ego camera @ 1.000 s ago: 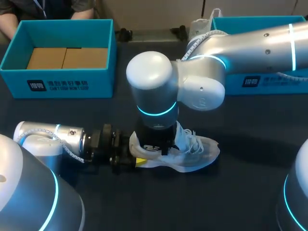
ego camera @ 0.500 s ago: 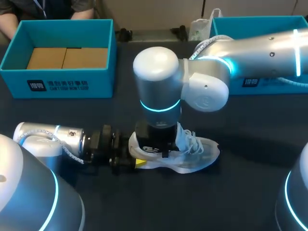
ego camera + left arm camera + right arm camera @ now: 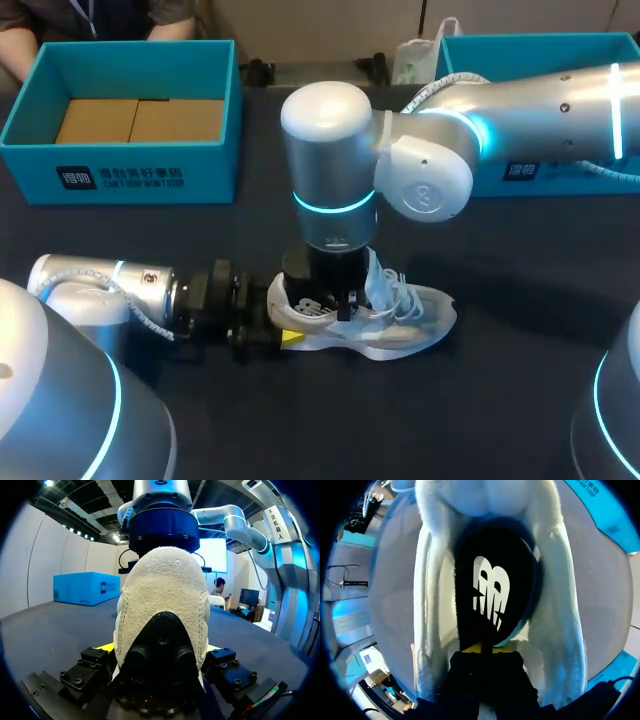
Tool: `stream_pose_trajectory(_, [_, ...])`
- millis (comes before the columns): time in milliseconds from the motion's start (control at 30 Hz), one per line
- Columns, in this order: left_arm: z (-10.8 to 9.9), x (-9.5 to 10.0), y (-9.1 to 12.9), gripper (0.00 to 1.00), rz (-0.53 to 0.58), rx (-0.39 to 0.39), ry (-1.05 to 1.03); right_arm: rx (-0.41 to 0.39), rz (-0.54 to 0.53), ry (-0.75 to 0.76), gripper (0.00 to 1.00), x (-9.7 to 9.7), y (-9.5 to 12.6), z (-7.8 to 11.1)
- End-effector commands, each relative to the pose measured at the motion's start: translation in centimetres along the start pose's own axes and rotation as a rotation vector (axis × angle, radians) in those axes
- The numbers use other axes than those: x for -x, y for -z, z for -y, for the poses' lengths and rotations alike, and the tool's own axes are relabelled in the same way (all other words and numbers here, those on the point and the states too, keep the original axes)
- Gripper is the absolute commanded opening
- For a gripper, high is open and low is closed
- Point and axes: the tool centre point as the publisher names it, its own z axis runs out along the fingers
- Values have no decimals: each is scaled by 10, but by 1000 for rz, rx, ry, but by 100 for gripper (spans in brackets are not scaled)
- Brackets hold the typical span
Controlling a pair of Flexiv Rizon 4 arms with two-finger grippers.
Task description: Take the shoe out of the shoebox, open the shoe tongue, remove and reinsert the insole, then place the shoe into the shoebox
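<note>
Squarely between its fingers, the left end effector (image 3: pixel 159 652) grips the heel of the white knit shoe (image 3: pixel 400 320), which lies ahead of it on the dark desk (image 3: pixel 480 400). The right end effector (image 3: pixel 483 649), fingers narrow, pinches the black, white-logoed insole (image 3: pixel 492 595) inside the shoe's opening.

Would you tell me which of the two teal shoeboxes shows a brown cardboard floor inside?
The left shoebox, at the table's far left corner: brown cardboard lines its floor. The right shoebox lies mostly behind the right arm, its floor hidden.

Left arm (image 3: pixel 100 285) level, jaws clamped, right arm (image 3: pixel 540 100) vertical, jaws pinched
</note>
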Motion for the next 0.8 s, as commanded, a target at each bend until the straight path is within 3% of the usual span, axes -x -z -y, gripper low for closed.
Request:
stream_pose_trajectory(33, [3, 2, -1, 0, 3, 1, 0, 32, 25, -13, 0, -7, -7, 11])
stream_pose_trajectory(333, [3, 2, -1, 0, 3, 1, 0, 141, 71, -8, 0, -6, 20, 23])
stream_pose_trajectory(500, [3, 2, -1, 0, 3, 1, 0, 251, 73, 23, 0, -1, 27, 24])
stream_pose_trajectory(800, [3, 2, -1, 0, 3, 1, 0, 368, 85, 62, 0, 7, 36, 23])
